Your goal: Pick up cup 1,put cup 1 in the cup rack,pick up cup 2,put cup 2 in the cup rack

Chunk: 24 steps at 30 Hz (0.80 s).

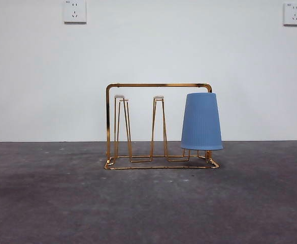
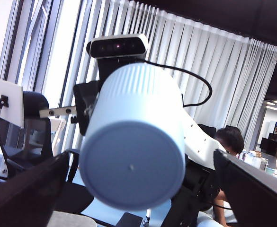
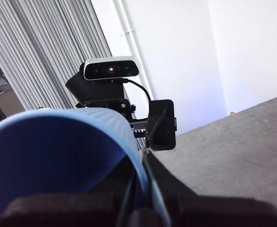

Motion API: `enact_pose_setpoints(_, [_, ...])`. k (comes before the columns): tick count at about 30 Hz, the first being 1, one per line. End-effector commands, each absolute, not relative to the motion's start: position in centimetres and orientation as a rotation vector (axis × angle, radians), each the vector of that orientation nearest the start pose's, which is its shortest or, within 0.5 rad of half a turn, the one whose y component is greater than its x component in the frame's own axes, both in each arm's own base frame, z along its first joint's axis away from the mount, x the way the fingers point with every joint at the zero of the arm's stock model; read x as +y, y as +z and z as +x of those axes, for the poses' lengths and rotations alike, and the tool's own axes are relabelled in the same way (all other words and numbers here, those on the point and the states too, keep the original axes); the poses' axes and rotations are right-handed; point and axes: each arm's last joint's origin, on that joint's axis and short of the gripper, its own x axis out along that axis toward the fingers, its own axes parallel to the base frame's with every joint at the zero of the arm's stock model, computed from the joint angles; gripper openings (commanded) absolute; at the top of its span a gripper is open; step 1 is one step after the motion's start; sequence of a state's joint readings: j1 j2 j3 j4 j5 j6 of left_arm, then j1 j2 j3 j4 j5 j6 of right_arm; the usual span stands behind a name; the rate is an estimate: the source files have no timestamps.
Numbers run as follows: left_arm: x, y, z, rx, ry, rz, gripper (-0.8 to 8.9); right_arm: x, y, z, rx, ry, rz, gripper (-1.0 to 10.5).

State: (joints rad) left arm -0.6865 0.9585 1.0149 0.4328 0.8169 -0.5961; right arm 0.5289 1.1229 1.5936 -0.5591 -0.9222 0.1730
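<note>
Item 1: cup rack (image 1: 158, 85) on the table (image 1: 148, 213), first cup (image 1: 201, 122) upturned on its end peg.
Item 2: second cup (image 3: 58, 151), rim pinched by my right end effector (image 3: 140, 163).
Item 3: left end effector (image 2: 142, 158), jaws spread, facing that cup's base.

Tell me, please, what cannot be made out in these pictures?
Front view: the upturned blue ribbed cup hides its peg on the gold wire rack.
Right wrist view: the second, pale blue ribbed cup is cut off by the edges; the right pincer on it is blurred.
Left wrist view: that cup hides the right pincer.
</note>
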Motion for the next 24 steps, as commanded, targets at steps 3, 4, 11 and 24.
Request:
enact_pose_setpoints(3, [-13.9,43.2,13.5,-0.085,-1.580,-0.440,5.44,11.6,49.6,15.1,0.239,1.443,0.171,-0.1])
enact_pose_setpoints(4, [-14.0,43.2,13.5,-0.081,-1.582,-0.441,5.44,11.6,49.5,15.3,0.243,1.443,0.171,-0.1])
enact_pose_setpoints(11, [-14.6,43.0,13.9,-0.087,-1.585,-0.448,5.38,12.3,49.1,16.4,0.266,1.459,0.183,-0.1])
enact_pose_setpoints(24, [-14.9,42.9,13.9,-0.088,-1.569,-0.463,3.70,13.7,48.7,17.0,0.279,1.499,0.188,-0.1])
